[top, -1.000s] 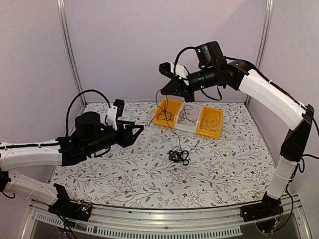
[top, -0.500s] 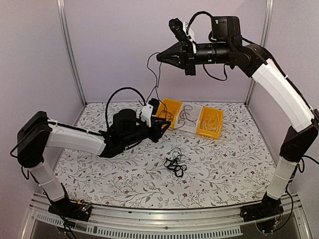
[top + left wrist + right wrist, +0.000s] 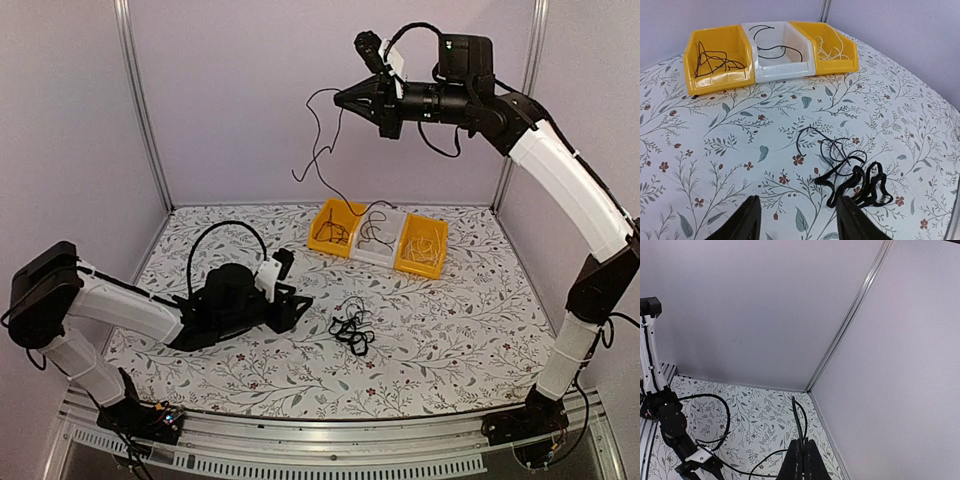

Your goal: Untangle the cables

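A clump of thin black cables (image 3: pixel 350 330) lies on the floral table (image 3: pixel 460 330); it also shows in the left wrist view (image 3: pixel 852 177). My left gripper (image 3: pixel 303 301) is open and empty, low over the table just left of the clump; in its own view (image 3: pixel 797 212) the clump lies just ahead of the right finger (image 3: pixel 852 220). My right gripper (image 3: pixel 338 101) is high above the table, shut on one thin black cable strand (image 3: pixel 319 150) that dangles free above the bins. The strand (image 3: pixel 799 420) comes out between the shut fingers (image 3: pixel 802 455).
Three bins stand in a row at the back: a yellow bin (image 3: pixel 335 225) (image 3: pixel 717 60) with dark wires, a white bin (image 3: pixel 378 235) (image 3: pixel 777 50) with black wires, a yellow bin (image 3: pixel 422 245) (image 3: pixel 832 45) with pale wires. Frame posts and walls close in the table.
My right gripper has risen and moved right with the strand, which now hangs away from the clump. My left arm swung out towards the bins, then dropped low beside the clump.
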